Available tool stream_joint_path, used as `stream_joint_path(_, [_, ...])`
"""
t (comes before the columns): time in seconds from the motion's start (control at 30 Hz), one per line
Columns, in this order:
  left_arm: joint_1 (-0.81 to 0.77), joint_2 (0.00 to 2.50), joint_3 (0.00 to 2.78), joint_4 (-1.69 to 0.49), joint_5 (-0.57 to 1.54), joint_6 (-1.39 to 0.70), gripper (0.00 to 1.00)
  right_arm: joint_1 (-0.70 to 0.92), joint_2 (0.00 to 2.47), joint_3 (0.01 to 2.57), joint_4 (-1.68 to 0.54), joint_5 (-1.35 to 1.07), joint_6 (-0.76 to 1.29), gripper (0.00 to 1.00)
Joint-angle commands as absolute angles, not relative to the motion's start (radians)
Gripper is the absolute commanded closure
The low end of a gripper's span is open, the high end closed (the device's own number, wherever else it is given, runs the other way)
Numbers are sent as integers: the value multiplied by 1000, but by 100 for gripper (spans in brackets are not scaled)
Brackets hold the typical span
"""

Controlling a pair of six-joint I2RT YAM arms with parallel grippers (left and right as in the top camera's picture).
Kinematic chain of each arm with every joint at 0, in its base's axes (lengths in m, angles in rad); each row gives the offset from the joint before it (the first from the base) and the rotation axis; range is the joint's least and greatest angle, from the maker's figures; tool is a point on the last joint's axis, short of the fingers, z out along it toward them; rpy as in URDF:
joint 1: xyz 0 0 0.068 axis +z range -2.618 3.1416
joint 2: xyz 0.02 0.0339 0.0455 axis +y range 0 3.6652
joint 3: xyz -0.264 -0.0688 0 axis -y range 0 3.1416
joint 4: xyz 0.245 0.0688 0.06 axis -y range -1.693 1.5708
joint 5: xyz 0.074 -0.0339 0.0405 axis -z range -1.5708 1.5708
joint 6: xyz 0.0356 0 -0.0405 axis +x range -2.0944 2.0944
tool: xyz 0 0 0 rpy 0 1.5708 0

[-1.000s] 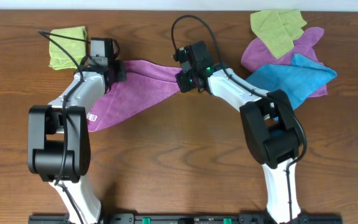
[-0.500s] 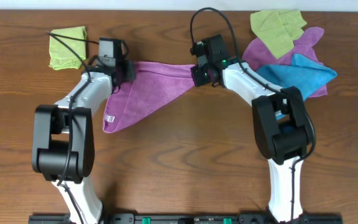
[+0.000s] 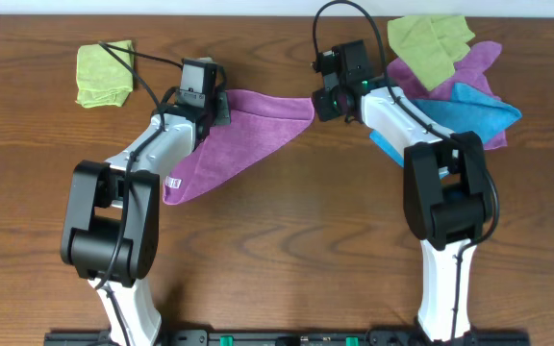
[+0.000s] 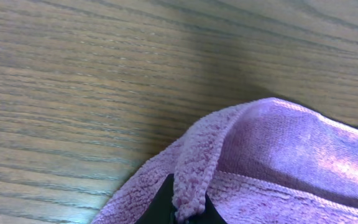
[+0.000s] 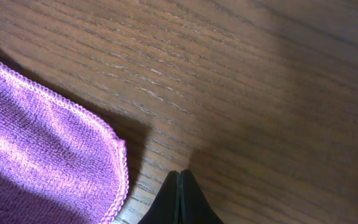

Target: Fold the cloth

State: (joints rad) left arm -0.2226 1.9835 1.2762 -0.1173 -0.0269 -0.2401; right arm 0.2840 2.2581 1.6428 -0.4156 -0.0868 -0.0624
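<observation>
As left hand (image 3: 219, 107) pinches cloth (image 3: 248, 132), lying triangular

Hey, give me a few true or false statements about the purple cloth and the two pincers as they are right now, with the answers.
1. The left pincer is clamped on an edge of the cloth. True.
2. The right pincer is gripping the cloth. False: it is shut on nothing, and the cloth's corner lies beside it on the wood.
3. A white tag shows at one corner of the cloth. True.
4. The blue cloth lies alone at the table's left end. False: it is in the pile by the right arm, with another purple cloth and a green one.
</observation>
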Motion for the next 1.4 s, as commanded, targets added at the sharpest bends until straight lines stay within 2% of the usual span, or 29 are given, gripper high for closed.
stream_joint_path(0.0, [-216,1988,1291,-111,-63,-251,94,282,2273,1679,-424,-88,-76,99])
stream_joint_path(0.17, [-216,1988,1291,-107,-132,-251,94,293,2273,1715,-450,-220,-76,99])
stream_joint_path(0.37, [-205,1990,1291,-106,-161,-251,94,331,2273,1715,-487,-244,-76,99])
stream_joint_path(1.03, [-196,2033,1291,-78,-161,-251,94,368,2350,1714,-503,-206,-110,99])
stream_joint_path(1.2, [-196,2033,1291,-94,-160,-253,94,366,2353,1714,-522,-104,-116,99])
stream_joint_path(1.37, [-197,2033,1291,-123,-157,-342,94,340,2353,1714,-550,-100,-149,99])
